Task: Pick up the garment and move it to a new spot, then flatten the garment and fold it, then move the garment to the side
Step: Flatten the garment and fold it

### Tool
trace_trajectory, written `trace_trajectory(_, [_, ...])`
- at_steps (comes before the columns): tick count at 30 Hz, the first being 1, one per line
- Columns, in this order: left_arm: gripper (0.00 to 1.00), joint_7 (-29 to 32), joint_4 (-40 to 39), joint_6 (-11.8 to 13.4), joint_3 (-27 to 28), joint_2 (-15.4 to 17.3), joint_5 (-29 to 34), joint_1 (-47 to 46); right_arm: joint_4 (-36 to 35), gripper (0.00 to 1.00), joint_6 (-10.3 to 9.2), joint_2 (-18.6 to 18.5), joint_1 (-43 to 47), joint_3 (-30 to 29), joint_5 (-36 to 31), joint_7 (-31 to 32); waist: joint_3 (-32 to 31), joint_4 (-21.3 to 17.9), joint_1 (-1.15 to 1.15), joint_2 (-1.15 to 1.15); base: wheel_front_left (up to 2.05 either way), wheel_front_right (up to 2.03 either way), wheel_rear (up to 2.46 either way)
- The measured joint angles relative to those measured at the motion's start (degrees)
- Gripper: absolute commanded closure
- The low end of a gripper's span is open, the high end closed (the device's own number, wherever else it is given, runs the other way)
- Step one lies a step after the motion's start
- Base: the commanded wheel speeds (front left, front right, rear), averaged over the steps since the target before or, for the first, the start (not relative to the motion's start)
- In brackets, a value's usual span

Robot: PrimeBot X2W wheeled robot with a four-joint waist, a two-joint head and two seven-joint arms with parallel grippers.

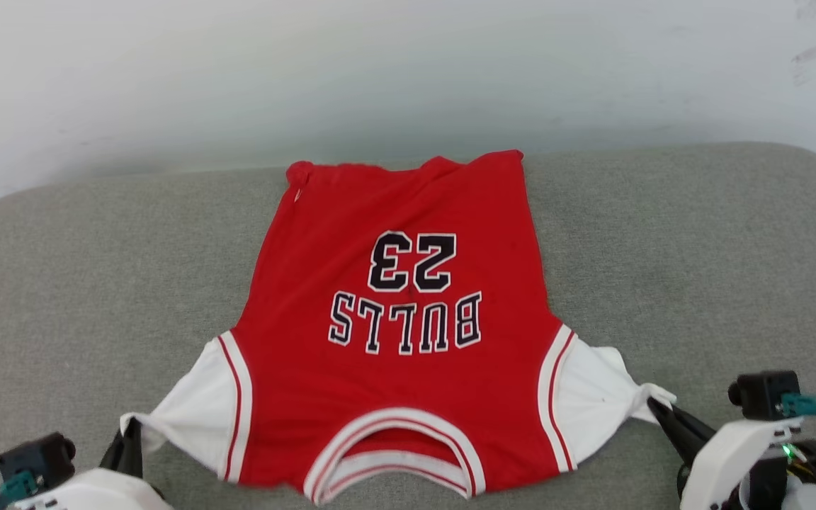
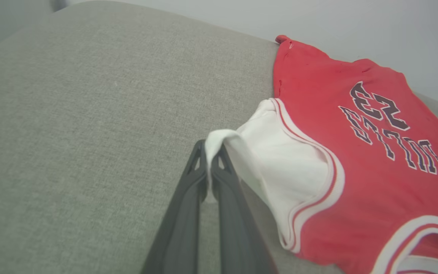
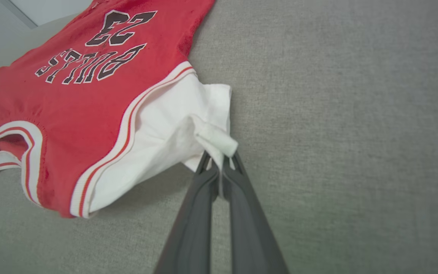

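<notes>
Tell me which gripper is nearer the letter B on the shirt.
Right. The right gripper holds the sleeve tip on the B's side of the shirt; the left gripper holds the far sleeve tip, beyond the S.

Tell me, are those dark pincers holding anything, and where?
Yes, the red soft-fabric short-sleeved shirt: left gripper pinches one white sleeve tip, right gripper the other.

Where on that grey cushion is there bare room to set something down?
Broad bare grey cushion lies on both sides of the red Bulls jersey. It is crowded along the near edge, where the left hand and right hand pinch the white sleeves, and at the far edge, which the hem reaches.
</notes>
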Motion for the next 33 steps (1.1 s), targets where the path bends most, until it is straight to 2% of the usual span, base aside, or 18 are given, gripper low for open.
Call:
trace_trajectory(3, [1.0, 2.26, -7.19, 3.96, 0.57, 1.62, -0.44, 6.64, -5.47, 1.0, -0.01, -0.15, 6.48, -4.48, -1.98, 2.56, -0.89, 0.09, 0.0, 0.0, 0.0, 0.0, 0.0])
trace_trajectory(7, [1.0, 5.88, -15.99, 7.98, 0.11, 3.69, -0.62, 13.3, -12.49, 1.0, -0.01, 0.62, 15.94, -11.17, -5.95, 8.8, -1.38, 0.9, 0.0, 0.0, 0.0, 0.0, 0.0])
trace_trajectory(13, [1.0, 8.53, -24.68, 12.24, -0.35, 5.43, -0.18, 18.38, -22.6, 1.0, -0.02, 4.34, 27.38, -19.22, -11.01, 19.05, -0.75, 2.59, 0.0, 0.0, 0.0, 0.0, 0.0])
trace_trajectory(14, [1.0, 8.77, -25.7, 12.58, -0.44, 5.65, 0.13, 18.53, -24.28, 0.61, -0.02, 5.04, 28.35, -20.18, -11.72, 20.07, -0.55, 2.87, 0.0, 0.0, 0.0, 0.0, 0.0])
trace_trajectory(15, [1.0, 9.06, -26.59, 12.87, -0.65, 5.8, 0.33, 18.52, -25.82, 0.0, -0.02, 5.84, 28.69, -21.27, -12.22, 20.5, -0.39, 3.19, 0.01, 0.0, 0.0, 0.0, 0.0])
trace_trajectory(19, [1.0, 10.35, -29.53, 12.85, -2.48, 6.0, 1.44, 17.77, -30.63, 0.0, -0.02, 9.25, 27.0, -26.63, -14.5, 19.71, 0.45, 4.56, 0.01, 0.0, 0.0, 0.0, 0.0])
trace_trajectory(24, [1.0, 10.51, -31.67, 13.32, -3.12, 5.79, 2.91, 14.85, -30.66, 0.0, -0.02, 11.85, 15.99, -33.23, -18.28, 16.79, 2.56, 5.77, 0.02, 0.0, 0.0, 0.0, 0.0])
trace_trajectory(28, [1.0, 10.22, -33.2, 13.07, -4.2, 5.27, 4.47, 11.58, -24.15, 0.0, -0.03, 11.87, 3.17, -36.61, -18.92, 16.48, 5.31, 6.86, 0.02, 0.0, 0.0, 0.0, 0.0])
trace_trajectory(33, [1.0, 8.67, -32.63, 11.2, -6.25, 2.63, 5.9, 6.41, -9.89, 0.0, -0.03, 8.95, -11.88, -37.3, -19.31, 18.68, 9.45, 9.48, 0.04, 0.0, 0.0, 0.0, 0.0])
